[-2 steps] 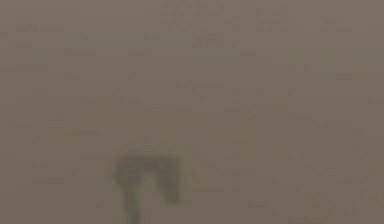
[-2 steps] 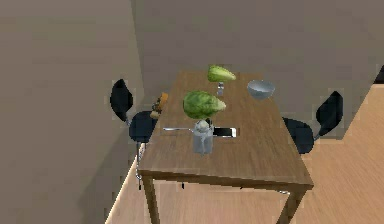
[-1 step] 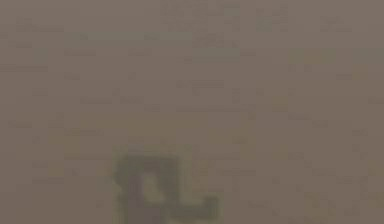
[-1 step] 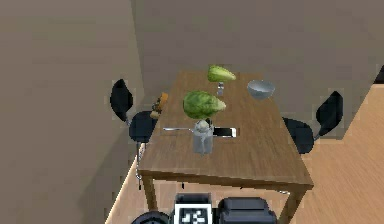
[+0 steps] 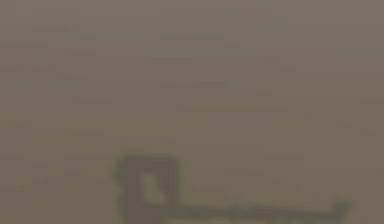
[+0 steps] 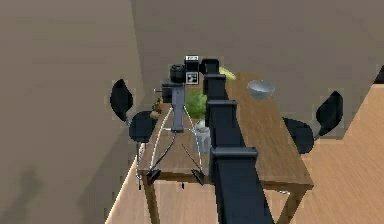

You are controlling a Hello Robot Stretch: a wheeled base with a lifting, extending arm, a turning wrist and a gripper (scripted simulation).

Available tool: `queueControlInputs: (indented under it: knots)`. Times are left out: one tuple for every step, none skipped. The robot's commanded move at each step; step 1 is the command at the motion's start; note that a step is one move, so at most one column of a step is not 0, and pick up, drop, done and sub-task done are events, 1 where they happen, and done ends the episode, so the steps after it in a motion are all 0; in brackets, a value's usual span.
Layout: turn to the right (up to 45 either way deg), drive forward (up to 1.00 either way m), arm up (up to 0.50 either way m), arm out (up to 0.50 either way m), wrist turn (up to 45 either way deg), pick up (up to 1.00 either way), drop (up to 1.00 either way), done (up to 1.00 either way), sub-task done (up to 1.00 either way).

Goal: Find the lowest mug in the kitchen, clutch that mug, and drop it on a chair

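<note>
Arm [image 6: 225,140] is run out over the wooden surface [image 6: 270,140], along its left half in the arm side view. That lines it up with the things near the far end.

Gripper [image 6: 176,115] sits left of the arm tip, by the surface's left edge. Items and the tabletop lie right behind it and I can't make out its far end, so I can't tell whether it's grasping anything or released.

The task's thing isn't confirmed. Best candidate is a pale mug-like thing [image 6: 203,135] standing on the surface just left of the arm, below a green leafy thing [image 6: 197,102]. It's too small to be sure.

Also on the surface, toward the far end: a grey bowl [image 6: 260,88] and a yellow thing [image 6: 228,73], both right of the arm tip.

Drop targets:
- A black chair [image 6: 140,122] is tucked at the surface's left side, just beside the gripper.
- A second black chair [image 6: 300,133] is at the right side, well apart from the gripper.

My read is that the arm is placed for work at the left edge. If something is in hand, the near chair is a short move. If not, the pale thing is the closest pick.

Risk: the green thing crowds the gripper, so a bump is likely.
</note>
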Motion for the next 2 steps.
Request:
queueControlInputs:
  knots:
    - [0.0,0.0,0.0,0.0,45.0,0.0,0.0,0.0,0.0]
    - [0.0,0.0,0.0,0.0,45.0,0.0,0.0,0.0,0.0]
